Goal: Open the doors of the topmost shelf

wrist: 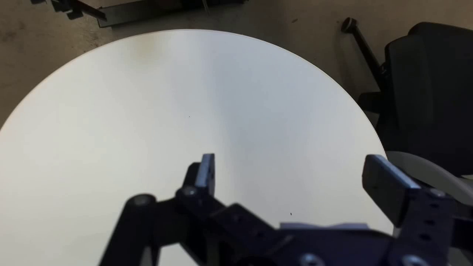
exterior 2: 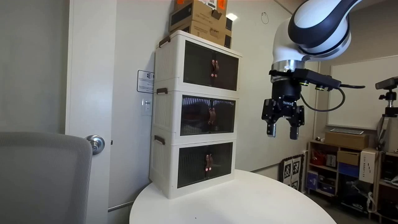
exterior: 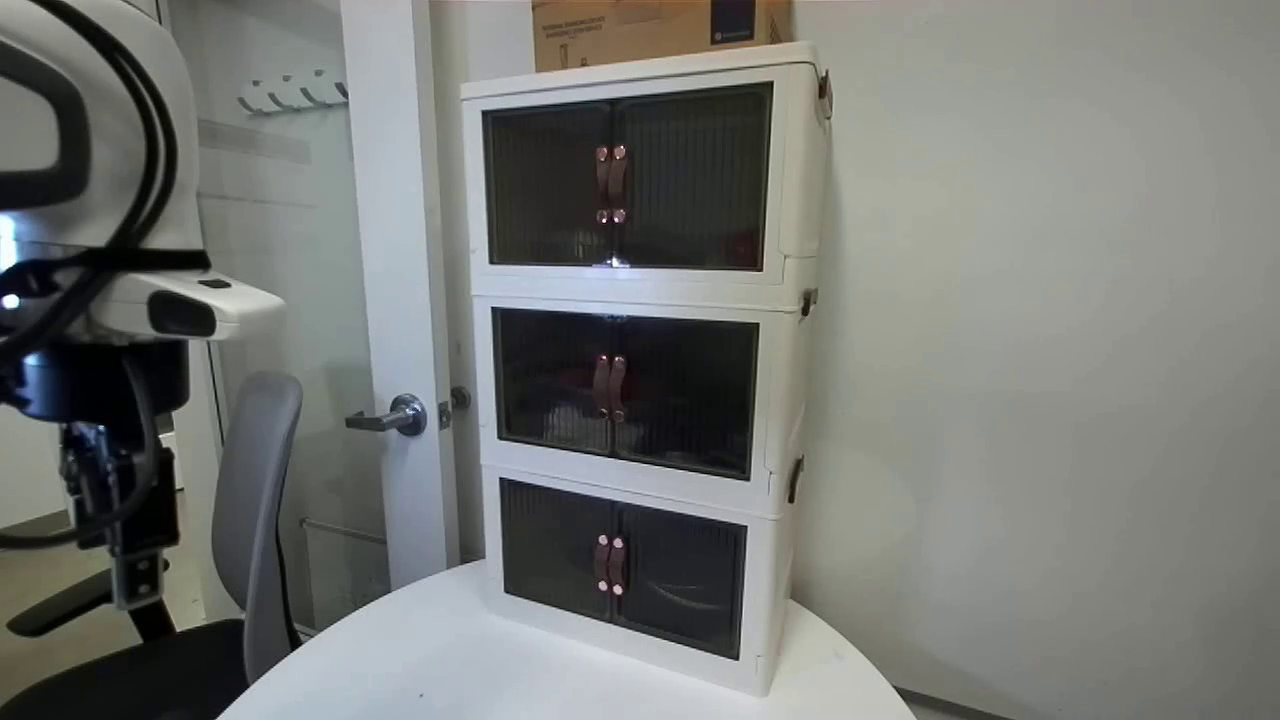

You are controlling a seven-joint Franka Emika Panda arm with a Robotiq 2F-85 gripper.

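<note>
Pincer (exterior 2: 283, 134) is spread wide, nothing held, well apart from the closed doors (exterior: 646, 180) of the topmost shelf (exterior: 628, 285), crowning the tower (exterior: 625, 476) on the table (exterior 2: 261, 196) — handles (exterior: 618, 185) nearly touch, so a sloppy grab could pinch both, bind them and drag the tower.

Boxes (exterior 2: 202, 19) sit on the topmost shelf (exterior 2: 167, 62), two tiers (exterior 2: 205, 138) beneath.
</note>
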